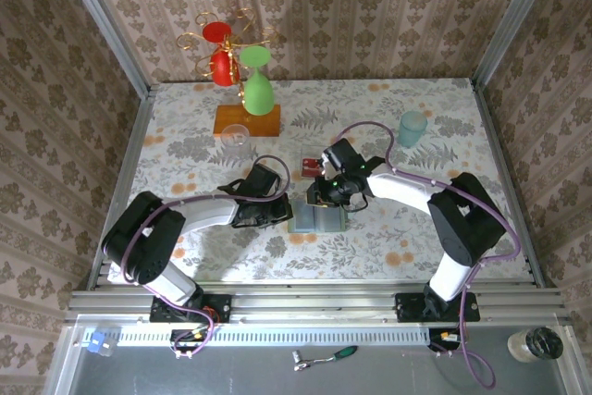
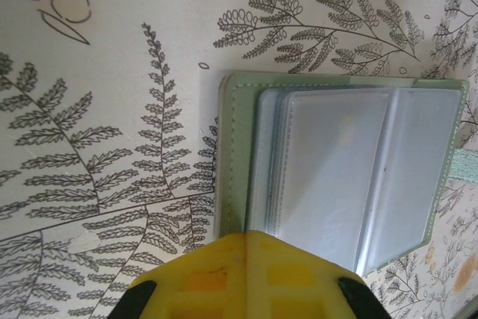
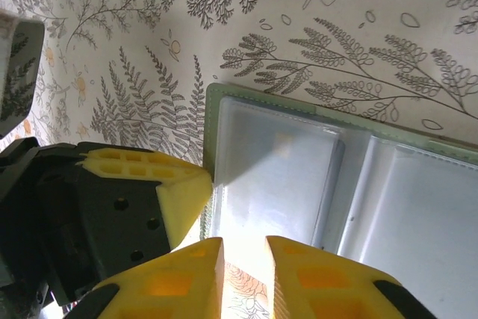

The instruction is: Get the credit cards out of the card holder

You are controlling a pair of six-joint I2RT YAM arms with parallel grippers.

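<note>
Fingers (image 3: pixel 187 278) of right gripper (image 3: pixel 245 244) narrowly apart over card holder (image 3: pixel 299 177), bottom centre; left gripper (image 2: pixel 250 248) closed at its edge.

worktop (image 1: pixel 185 150): pale fern/floral print cover. card holder (image 1: pixel 317 220) lies flat and open near centre-front, clear sleeves facing up. red credit cards (image 1: pixel 308 168) lie just behind it, not touching; count unclear. pale teal cup (image 1: pixel 412 127) upright at back right. wooden block (image 1: pixel 248 121) at back, left of centre, with a small clear item (image 1: pixel 237 134) at its front edge, type unclear.
</note>
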